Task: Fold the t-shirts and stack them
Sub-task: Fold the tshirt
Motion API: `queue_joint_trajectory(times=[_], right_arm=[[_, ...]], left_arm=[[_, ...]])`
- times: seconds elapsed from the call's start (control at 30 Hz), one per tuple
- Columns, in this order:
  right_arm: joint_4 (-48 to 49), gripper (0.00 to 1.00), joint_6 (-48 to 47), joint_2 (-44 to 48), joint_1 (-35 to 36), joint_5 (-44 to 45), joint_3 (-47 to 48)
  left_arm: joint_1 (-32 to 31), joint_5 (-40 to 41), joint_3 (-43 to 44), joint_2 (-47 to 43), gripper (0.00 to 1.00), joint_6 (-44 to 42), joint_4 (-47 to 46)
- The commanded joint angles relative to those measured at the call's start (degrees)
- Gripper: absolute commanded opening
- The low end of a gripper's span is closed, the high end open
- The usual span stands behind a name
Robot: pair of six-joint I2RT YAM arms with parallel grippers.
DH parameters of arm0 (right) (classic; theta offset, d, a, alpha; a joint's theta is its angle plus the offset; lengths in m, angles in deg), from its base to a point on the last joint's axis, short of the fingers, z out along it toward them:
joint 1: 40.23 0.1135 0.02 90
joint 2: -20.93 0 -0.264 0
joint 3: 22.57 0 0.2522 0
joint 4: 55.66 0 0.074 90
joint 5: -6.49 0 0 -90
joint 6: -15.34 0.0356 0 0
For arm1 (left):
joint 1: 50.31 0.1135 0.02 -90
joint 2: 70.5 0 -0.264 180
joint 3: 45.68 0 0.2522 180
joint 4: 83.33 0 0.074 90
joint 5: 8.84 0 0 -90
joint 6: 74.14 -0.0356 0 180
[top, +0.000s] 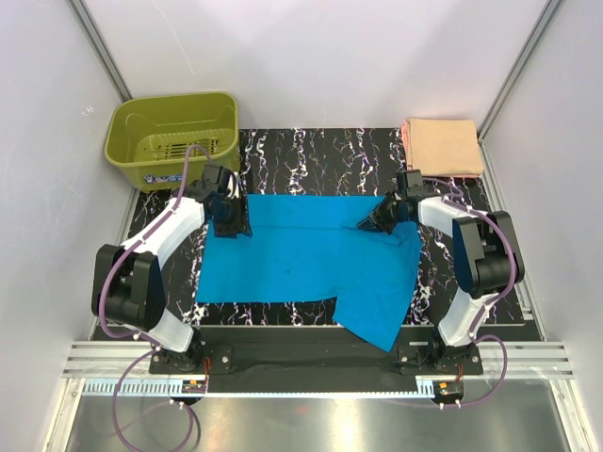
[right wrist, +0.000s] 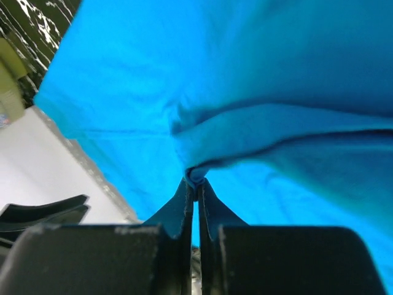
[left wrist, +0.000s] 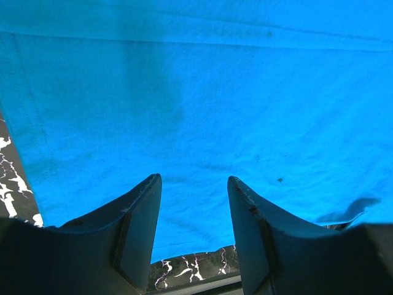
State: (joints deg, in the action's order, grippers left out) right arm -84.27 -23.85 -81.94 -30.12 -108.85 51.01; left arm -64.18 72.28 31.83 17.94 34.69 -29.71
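Right now the right jaws are pinching fully shut on a bunched ridge of the blue shirt [top: 311,254] on its right part, well in from the edges. The right wrist view is showing cloth squeezed between the tips. The left jaws are standing roughly half open over the shirt's far left corner, with cloth lying beneath the gap and nothing gripped. The blue shirt is lying spread flat on the surface [top: 311,151], with one part trailing off toward the near right. The peach shirt [top: 443,146] is sitting folded at the far right corner, well apart from the blue one. The basket [top: 127,141] is sitting far left, just beyond the left arm.

Judging by this, the step is looking like getting both far corners held for a fold toward the near edge. Only one side is being held, so lifting now is risking a skewed drag. The left jaws are needing to drop onto the corner and close on the edge, taking all the layers. After that, both arms should be rising together, level, and travelling at the same pace so the fold line is landing straight. The trailing part is probably wanting tucking in before stacking.
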Motion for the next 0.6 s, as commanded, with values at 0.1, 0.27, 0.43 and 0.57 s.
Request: queue_joint_trajectory(times=[0.1, 0.27, 0.43, 0.57], right_arm=[[1.9, 0.01, 12.4, 4.0, 3.8, -1.6, -3.2], [1.3, 0.04, 22.5, 5.9, 6.8, -0.8, -5.2], [0.4, 0.45, 27.8, 11.5, 11.9, -0.5, -8.4], [-3.6, 0.52, 20.8, 22.0, 10.0, 2.8, -8.7]], left_arm=[[0.2, -1.7, -1.6, -1.7, 0.52, -0.9, -1.7], [0.2, -1.9, -3.0, -2.2, 0.53, -1.3, -1.9], [0.1, -2.8, -4.2, -1.9, 0.54, -1.3, -2.7], [0.1, -3.9, -4.3, -2.4, 0.53, -1.1, -3.1]])
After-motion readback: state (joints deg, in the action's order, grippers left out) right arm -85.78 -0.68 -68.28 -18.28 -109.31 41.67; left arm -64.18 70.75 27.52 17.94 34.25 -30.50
